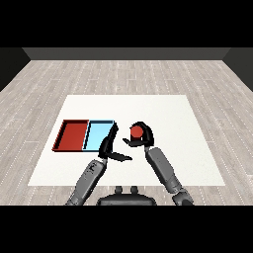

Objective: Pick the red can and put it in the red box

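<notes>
Curling round the red can (136,131), the right hand (142,134) holds it just right of the light blue tray (99,133). The red tray (74,134) adjoins that tray's left side. The left hand (109,147), fingers straight and relaxed, overlaps its near right corner.
</notes>
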Robot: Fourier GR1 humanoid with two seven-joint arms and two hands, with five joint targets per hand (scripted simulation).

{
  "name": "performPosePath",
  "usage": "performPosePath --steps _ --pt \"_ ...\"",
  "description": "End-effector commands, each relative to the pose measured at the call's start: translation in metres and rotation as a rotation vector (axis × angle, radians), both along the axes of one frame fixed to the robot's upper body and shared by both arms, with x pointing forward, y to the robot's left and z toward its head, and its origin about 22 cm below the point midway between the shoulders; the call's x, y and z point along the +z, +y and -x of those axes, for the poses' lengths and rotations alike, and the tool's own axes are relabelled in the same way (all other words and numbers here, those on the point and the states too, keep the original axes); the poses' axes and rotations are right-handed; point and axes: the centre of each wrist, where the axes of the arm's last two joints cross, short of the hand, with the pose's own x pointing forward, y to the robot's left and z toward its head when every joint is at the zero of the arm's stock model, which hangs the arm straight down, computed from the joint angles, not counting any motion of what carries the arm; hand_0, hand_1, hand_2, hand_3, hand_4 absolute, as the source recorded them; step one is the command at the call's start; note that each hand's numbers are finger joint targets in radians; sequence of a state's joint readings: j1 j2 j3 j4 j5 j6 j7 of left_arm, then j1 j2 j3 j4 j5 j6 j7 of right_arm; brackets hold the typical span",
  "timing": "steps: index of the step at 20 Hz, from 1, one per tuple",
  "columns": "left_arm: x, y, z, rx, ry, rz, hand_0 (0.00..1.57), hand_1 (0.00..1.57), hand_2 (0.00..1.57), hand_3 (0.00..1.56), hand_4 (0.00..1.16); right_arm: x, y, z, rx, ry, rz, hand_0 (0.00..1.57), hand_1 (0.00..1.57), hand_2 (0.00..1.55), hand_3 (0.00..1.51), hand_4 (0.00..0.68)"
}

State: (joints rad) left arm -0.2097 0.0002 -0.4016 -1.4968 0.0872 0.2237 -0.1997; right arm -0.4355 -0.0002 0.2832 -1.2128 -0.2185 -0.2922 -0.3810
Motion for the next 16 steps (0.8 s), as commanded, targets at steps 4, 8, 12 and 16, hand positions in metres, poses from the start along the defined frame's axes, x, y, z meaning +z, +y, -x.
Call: performPosePath --steps 4,8,12,16 --pt "-0.023 -0.010 -0.004 0.000 -0.003 -0.044 0.00 0.00 0.00 0.00 0.00 0.018 0.021 0.013 0.025 -0.022 -0.002 1.40 1.40 1.41 1.40 0.615" --pt "-0.010 -0.022 -0.011 -0.006 0.045 -0.029 0.00 0.00 0.00 0.00 0.00 0.027 0.042 0.025 0.079 -0.012 -0.006 1.41 1.41 1.43 1.40 0.617" --pt "0.010 -0.029 -0.024 -0.009 0.049 -0.053 0.00 0.00 0.00 0.00 0.00 0.025 0.038 0.025 0.082 -0.051 -0.046 1.43 1.43 1.44 1.40 0.615" --pt "-0.004 -0.019 -0.022 -0.020 0.046 -0.071 0.00 0.00 0.00 0.00 0.00 0.024 0.058 0.028 0.085 -0.050 -0.007 1.45 1.45 1.43 1.39 0.615"
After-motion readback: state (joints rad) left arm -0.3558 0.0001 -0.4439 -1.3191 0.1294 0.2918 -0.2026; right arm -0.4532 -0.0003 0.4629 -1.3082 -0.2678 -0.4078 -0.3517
